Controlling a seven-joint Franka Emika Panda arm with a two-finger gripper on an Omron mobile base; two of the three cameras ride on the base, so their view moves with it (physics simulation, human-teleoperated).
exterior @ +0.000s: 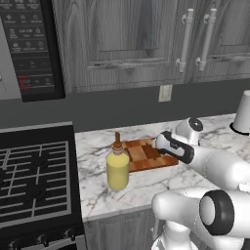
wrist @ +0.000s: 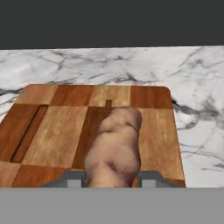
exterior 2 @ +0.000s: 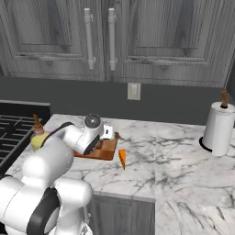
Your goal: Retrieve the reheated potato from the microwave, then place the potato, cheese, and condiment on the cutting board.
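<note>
The small oval brown-tan potato [wrist: 116, 146] sits between the two dark finger tips of the hand [wrist: 111, 178], which is closed narrowly on it and holds it over the rectangular checkered wooden cutting board [wrist: 52, 131]; whether the potato touches the wood cannot be told from the hand view. In that view the board's light and dark squares spread out under the potato, with a long slot near the 9 o'clock edge, and white marble with grey veins runs past the board from 12 to 3 o'clock. In the left base view the white arm reaches from 4 o'clock toward the middle, its hand [exterior: 163, 140] over the board's [exterior: 141, 154] right part, and the squat pale-yellow condiment bottle with a brown stopper [exterior: 117, 168] stands upright on the marble surface [exterior: 97, 195] just beside the board's 8 o'clock corner — near the black stove grates [exterior: 31, 178]. In the right base view the small orange-yellow cheese wedge [exterior 2: 122, 159] lies on the surface [exterior 2: 183, 156] just off the board's [exterior 2: 108, 149] 4 o'clock corner, apart from it. The black microwave with its button panel [exterior: 31, 44] hangs at 10 o'clock in the left base view — and a white paper towel roll on a brown post [exterior 2: 218, 126] stands well apart at 3 o'clock in the right base view, below grey wooden cabinets [exterior 2: 137, 36].
</note>
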